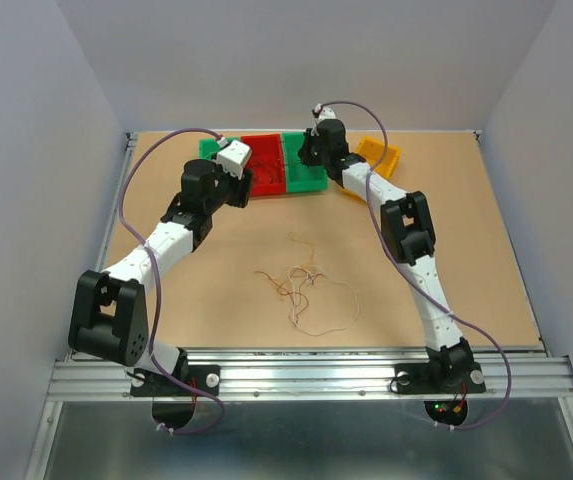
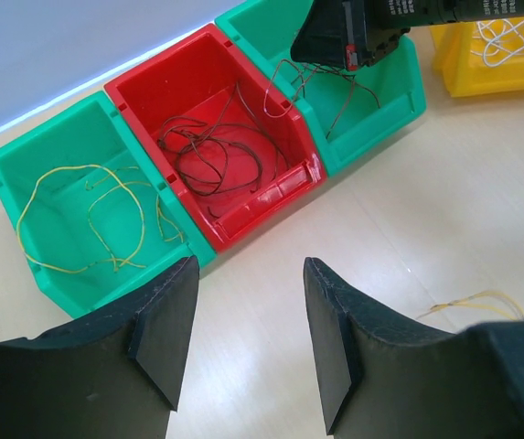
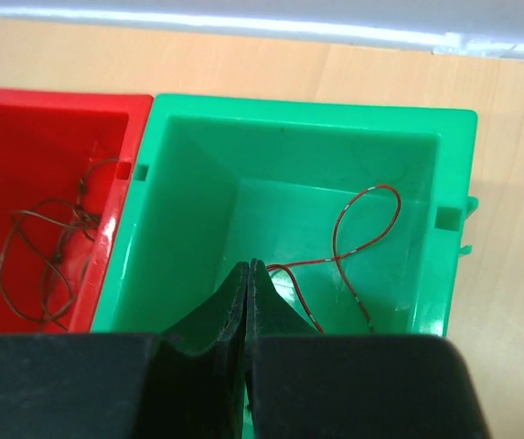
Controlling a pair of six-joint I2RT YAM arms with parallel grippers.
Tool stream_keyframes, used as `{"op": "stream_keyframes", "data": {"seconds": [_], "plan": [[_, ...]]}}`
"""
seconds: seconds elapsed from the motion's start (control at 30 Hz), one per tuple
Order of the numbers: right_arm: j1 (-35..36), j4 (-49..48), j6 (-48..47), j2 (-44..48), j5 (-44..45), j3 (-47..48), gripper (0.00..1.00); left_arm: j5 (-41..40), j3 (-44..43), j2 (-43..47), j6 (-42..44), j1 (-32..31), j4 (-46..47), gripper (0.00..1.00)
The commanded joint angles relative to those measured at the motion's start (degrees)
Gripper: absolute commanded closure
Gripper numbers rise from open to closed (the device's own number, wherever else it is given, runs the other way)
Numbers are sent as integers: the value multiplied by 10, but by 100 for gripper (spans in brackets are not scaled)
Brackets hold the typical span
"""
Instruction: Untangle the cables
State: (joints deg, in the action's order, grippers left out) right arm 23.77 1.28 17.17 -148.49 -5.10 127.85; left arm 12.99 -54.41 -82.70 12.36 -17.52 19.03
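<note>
Mid-table, the cables [image 1: 306, 288] lie apart from the fingers [image 2: 165, 325]

The red bin [image 2: 271, 187] and green bin [image 3: 188, 210] are smooth, glossy plastic. The bench [image 1: 216, 310] is matt, pale wood.

My left arm [image 1: 156, 250] reaches forward and inward; left gripper [image 2: 251, 320] tilted downward, fingers partly open. My right arm [image 1: 418, 262] stretches farther forward; right gripper [image 3: 247, 288] tilted slightly down, fingers pressed together, no gap.
</note>
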Motion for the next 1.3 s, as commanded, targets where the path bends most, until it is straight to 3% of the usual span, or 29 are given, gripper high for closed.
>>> {"op": "stream_keyframes", "data": {"seconds": [0.0, 0.47, 0.83, 1.0, 1.27], "plan": [[16, 124, -49, -23, 46, 27, 99, 8, -20, -3, -1, 3, 10, 40], [31, 178, -123, 4, 230, -43, 99, 1, -27, -16, 2, 3, 2, 40], [8, 160, -148, 57, 247, -82, 99, -45, -39, -39, -1, 10, 1, 40], [10, 125, -153, 90, 222, -96, 99, -56, -47, -53, -25, 53, 21, 38], [36, 62, -144, 143, 212, -130, 100, -6, -81, -113, -67, 129, 42, 35]]}}
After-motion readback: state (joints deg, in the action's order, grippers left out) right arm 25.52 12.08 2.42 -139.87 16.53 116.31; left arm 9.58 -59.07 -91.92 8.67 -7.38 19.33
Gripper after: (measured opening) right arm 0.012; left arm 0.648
